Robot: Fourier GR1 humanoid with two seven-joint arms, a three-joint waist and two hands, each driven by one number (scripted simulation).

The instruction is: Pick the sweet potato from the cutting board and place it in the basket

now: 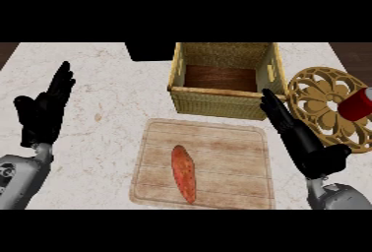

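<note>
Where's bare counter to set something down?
Free: counter between left hand and basket; cutting board right of sweet potato. Crowded: right hand, trivet, red can.

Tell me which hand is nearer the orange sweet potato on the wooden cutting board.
Right. The right hand is just off the board's right edge; the left hand rests far left of the orange sweet potato.

text: none readable | labels: none | brands: none | numbers: none | signs: none | checked: every surface that shows in the head view, with nothing legible on any of them
</note>
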